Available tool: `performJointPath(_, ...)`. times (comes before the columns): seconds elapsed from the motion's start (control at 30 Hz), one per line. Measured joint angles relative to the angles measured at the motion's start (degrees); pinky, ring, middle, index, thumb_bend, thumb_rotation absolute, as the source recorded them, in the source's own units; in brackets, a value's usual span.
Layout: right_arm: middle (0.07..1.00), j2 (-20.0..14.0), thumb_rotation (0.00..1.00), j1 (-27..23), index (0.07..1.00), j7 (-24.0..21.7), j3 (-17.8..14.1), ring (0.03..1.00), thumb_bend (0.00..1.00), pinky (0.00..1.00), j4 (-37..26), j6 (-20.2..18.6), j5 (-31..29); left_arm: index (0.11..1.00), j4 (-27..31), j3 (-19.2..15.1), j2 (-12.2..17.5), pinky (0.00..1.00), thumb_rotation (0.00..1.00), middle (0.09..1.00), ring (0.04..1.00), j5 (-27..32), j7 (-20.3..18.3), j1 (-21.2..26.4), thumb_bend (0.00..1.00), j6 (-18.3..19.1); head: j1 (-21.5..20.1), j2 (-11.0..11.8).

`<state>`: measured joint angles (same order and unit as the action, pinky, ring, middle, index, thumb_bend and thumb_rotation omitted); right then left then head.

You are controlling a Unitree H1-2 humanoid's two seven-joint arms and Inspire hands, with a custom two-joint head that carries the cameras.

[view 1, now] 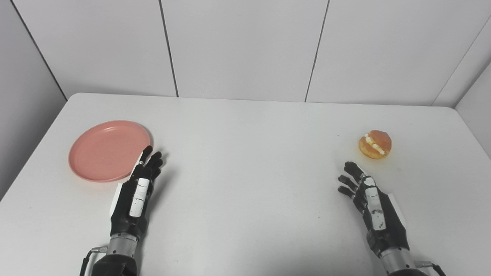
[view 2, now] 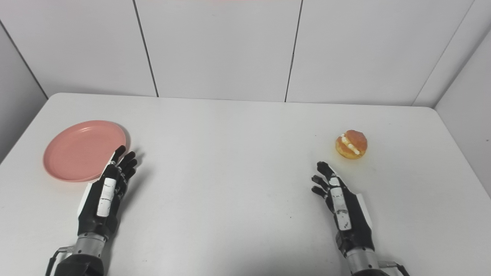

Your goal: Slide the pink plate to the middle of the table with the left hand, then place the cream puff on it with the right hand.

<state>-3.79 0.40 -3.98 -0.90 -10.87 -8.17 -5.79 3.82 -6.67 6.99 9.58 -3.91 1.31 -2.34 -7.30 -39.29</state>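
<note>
Plate (view 1: 105, 149): pink, round and shallow, with a low raised rim, it lies flat on the table (view 1: 245, 184) at the far left, well away from the middle. Nothing is on it.

The left hand (view 1: 139, 188) stands just beside the plate's near right edge, palm turned inward and fingers (view 1: 151, 159) stretched forward, slightly spread, holding nothing. The foremost fingertip overlaps the plate's rim in both views; whether it touches the rim I cannot tell.

The puff (view 1: 375, 144) sits on the table at the far right, well apart from the plate. It is a golden-brown bun split across, with a band of white cream showing in the gap, and it leans a little to one side.

The right hand (view 2: 341, 207) is near the puff, on its near left side, not touching it. Its fingers are spread and lightly curled, empty, with the back of the hand facing up and outward.
</note>
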Motion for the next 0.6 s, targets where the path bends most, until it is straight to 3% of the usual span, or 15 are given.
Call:
performJointPath(0.03,0.917,0.0,1.00,0.0,0.862,0.0,0.0,0.869,0.93,0.84,0.1,0.0,0.0,0.930,-0.3,0.0,0.0,0.96,0.85,0.913,0.933,0.0,0.0,0.0,0.94,-0.4,0.0,0.0)
performJointPath(0.1,0.919,-0.2,1.00,0.0,0.864,-0.1,-0.1,0.871,0.92,0.84,0.7,0.3,-0.1,0.933,-0.8,0.1,-0.1,0.95,0.84,0.906,0.928,0.1,0.0,0.2,0.95,-0.9,2.4,2.8)
performJointPath(0.13,0.920,-0.3,1.00,-0.1,0.865,-0.3,-0.2,0.870,0.91,0.84,1.1,1.0,-0.1,0.937,-1.0,0.4,-0.2,0.95,0.85,0.908,0.928,0.0,0.0,0.4,0.95,-1.0,2.5,3.1)
performJointPath(0.2,0.921,-0.8,1.00,-0.3,0.867,-0.9,-0.4,0.867,0.90,0.84,3.0,3.1,-0.5,0.943,-1.6,0.8,-0.3,0.94,0.87,0.915,0.929,-0.9,0.1,0.9,0.94,-1.4,3.5,4.3)
performJointPath(0.23,0.918,-1.0,1.00,-0.5,0.864,-1.3,-0.5,0.862,0.90,0.84,3.8,4.3,-0.6,0.949,-1.9,1.4,-0.4,0.93,0.88,0.921,0.932,-1.9,0.2,1.0,0.92,-2.0,4.8,6.2)
performJointPath(0.3,0.918,-1.5,1.00,-0.7,0.865,-2.1,-0.8,0.858,0.91,0.84,5.8,6.6,-1.2,0.957,-2.1,2.0,-0.7,0.94,0.89,0.931,0.940,-3.4,0.5,1.2,0.89,-3.1,4.8,6.2)
performJointPath(0.33,0.918,-1.8,1.00,-0.8,0.866,-2.4,-1.0,0.857,0.91,0.83,7.2,7.9,-1.5,0.960,-2.3,2.2,-1.1,0.95,0.89,0.934,0.942,-4.1,0.8,1.3,0.88,-3.6,6.0,7.8)
performJointPath(0.37,0.920,-2.0,1.00,-1.0,0.869,-2.8,-1.2,0.861,0.91,0.83,8.4,9.0,-1.7,0.964,-2.6,2.3,-1.6,0.96,0.89,0.941,0.950,-4.7,1.1,1.5,0.87,-4.0,6.0,7.8)
performJointPath(0.4,0.922,-2.2,1.00,-1.2,0.871,-3.3,-1.2,0.863,0.91,0.83,9.2,10.4,-2.0,0.967,-2.9,2.4,-2.1,0.96,0.89,0.943,0.952,-5.1,1.4,1.7,0.86,-4.5,7.7,9.8)
performJointPath(0.6,0.924,-3.1,1.00,-2.4,0.871,-5.4,-1.8,0.862,0.88,0.84,13.4,14.8,-2.8,0.974,-5.4,3.0,-3.8,0.97,0.92,0.947,0.949,-6.9,1.9,3.2,0.79,-7.7,11.5,12.7)
